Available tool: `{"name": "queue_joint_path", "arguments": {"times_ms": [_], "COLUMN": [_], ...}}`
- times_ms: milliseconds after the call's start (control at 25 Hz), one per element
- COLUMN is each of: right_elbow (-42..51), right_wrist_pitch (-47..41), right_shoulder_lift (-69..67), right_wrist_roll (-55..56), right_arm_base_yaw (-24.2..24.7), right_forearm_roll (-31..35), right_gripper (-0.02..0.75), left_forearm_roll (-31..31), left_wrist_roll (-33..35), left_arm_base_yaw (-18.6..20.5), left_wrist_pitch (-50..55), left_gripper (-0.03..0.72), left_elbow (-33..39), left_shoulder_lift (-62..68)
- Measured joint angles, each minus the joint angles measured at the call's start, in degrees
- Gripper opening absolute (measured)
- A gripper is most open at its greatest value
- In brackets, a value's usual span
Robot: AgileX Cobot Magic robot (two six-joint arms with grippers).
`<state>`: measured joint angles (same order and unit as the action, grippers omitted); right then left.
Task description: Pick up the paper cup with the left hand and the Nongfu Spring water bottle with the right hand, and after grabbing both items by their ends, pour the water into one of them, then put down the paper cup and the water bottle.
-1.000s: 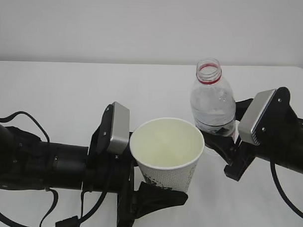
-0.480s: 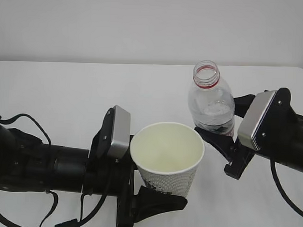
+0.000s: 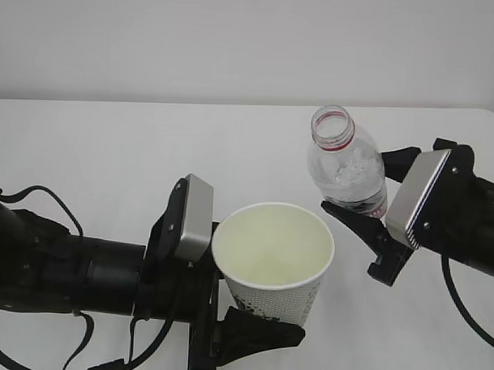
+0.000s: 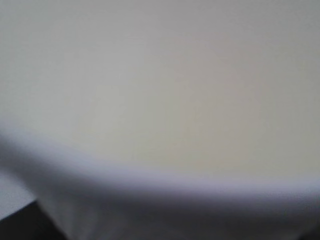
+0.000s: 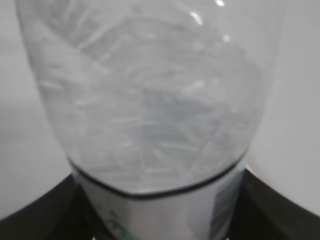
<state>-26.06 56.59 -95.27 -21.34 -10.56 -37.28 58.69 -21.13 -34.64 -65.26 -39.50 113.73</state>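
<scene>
White tabletop [image 3: 94,155] and pale wall frame both arms. The left hand [image 3: 226,318] clamps the paper cup [image 3: 273,255] low down at front centre; the right hand [image 3: 374,226] grips the Nongfu Spring water bottle [image 3: 345,168] just behind it, tilted cupward. With the open mouth off the rim's centre, water could spill past, or the thin cup buckle.

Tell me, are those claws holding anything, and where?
Yes. Left gripper holds the paper cup near its base; right gripper holds the bottle around its lower body.
</scene>
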Motion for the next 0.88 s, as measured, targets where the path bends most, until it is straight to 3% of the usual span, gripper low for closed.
{"name": "queue_joint_path", "arguments": {"times_ms": [880], "right_elbow": [0.0], "right_wrist_pitch": [3.1], "right_shoulder_lift": [0.0], "right_wrist_roll": [-9.8], "right_arm_base_yaw": [0.0], "right_forearm_roll": [7.4], "right_gripper": [0.509], "left_forearm_roll": [-0.1], "left_wrist_roll": [1.9], "left_arm_base_yaw": [0.0], "left_wrist_pitch": [0.0], "left_gripper": [0.547], "left_elbow": [0.0], "left_shoulder_lift": [0.0]}}
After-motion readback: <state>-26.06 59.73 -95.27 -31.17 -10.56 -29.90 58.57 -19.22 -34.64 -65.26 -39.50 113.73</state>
